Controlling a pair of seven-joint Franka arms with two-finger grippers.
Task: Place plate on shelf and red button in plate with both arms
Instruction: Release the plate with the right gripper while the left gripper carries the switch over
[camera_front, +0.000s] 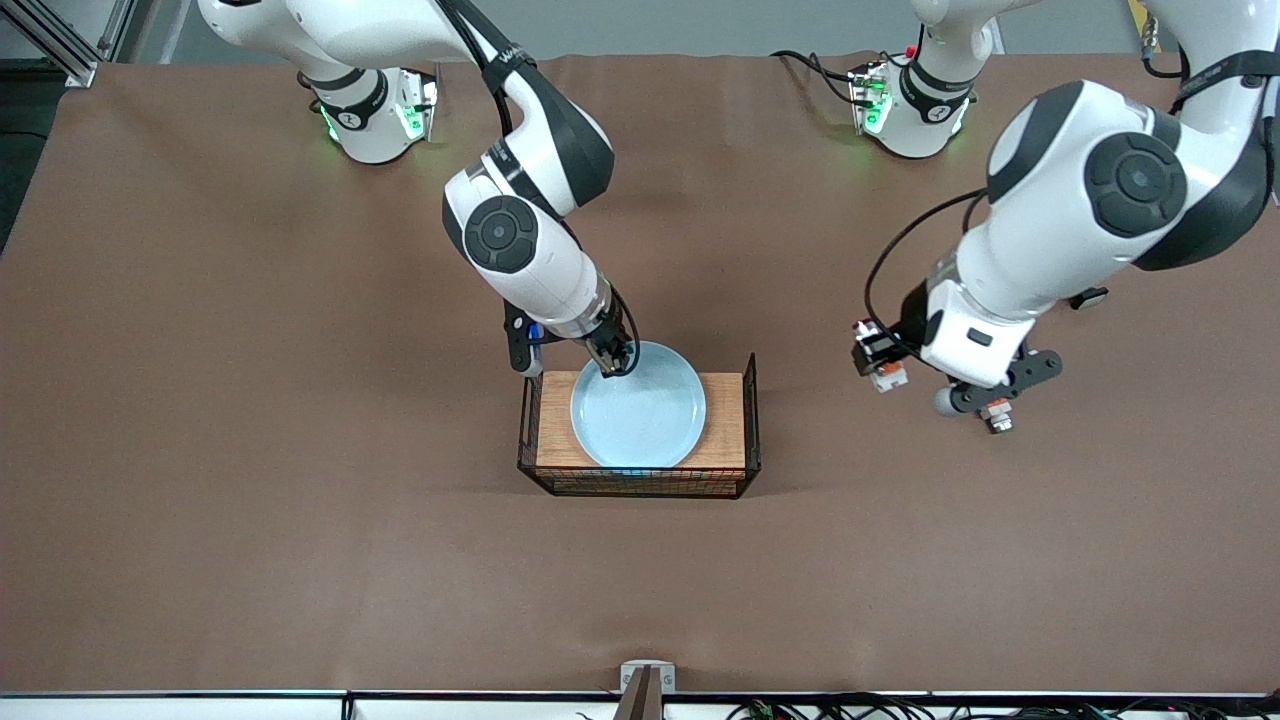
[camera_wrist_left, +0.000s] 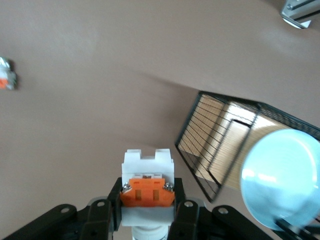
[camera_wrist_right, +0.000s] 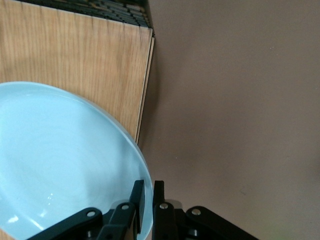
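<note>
Nearest my camera sits the wire-sided wooden tray (camera_front: 722, 420) on the counter (camera_front: 250, 500), with the round, shallow, pale blue plate (camera_front: 640, 420) resting on its board. I see the right gripper (camera_front: 612, 362) with jaws pinching the plate's rim. My left gripper (camera_front: 878, 362), over bare counter toward the left arm's end, has jaws clamped on the red button (camera_wrist_left: 148, 186), white with an orange-red block.

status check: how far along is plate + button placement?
Plate already lies on the wooden tray; the right hand is at its rim, fingers either side, not yet clear. Left hand holds the red button above bare table. Left: release plate, place button.
</note>
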